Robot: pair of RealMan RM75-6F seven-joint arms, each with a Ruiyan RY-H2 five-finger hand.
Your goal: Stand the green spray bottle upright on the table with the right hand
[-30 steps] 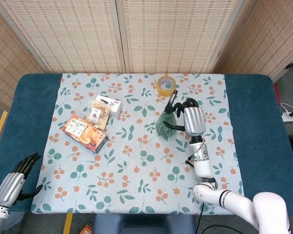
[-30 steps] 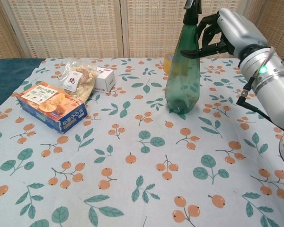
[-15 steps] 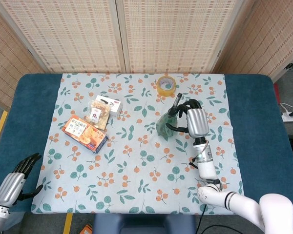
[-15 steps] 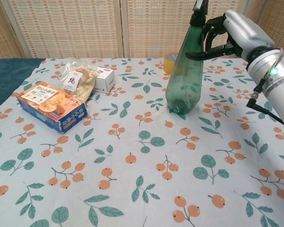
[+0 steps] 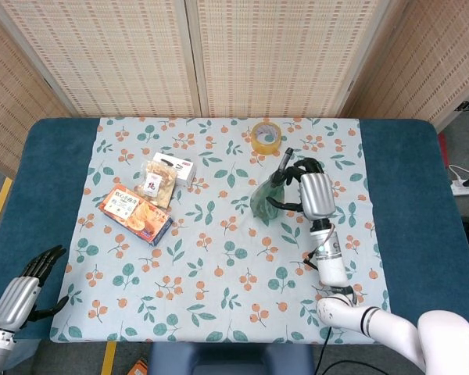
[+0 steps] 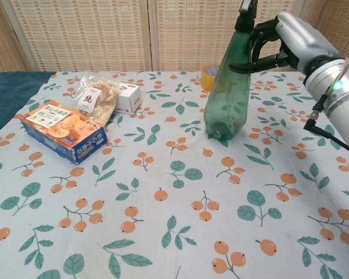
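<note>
Green spray bottle stands base-down but tilted on the floral tablecloth, right of centre in the chest view, its neck held in the curled fingers of the robot's right hand. Levelling the bottle and letting go appear to remain. Tape roll lies just behind; snack box sits at left. Left hand hangs empty, fingers spread, lower left.
</note>
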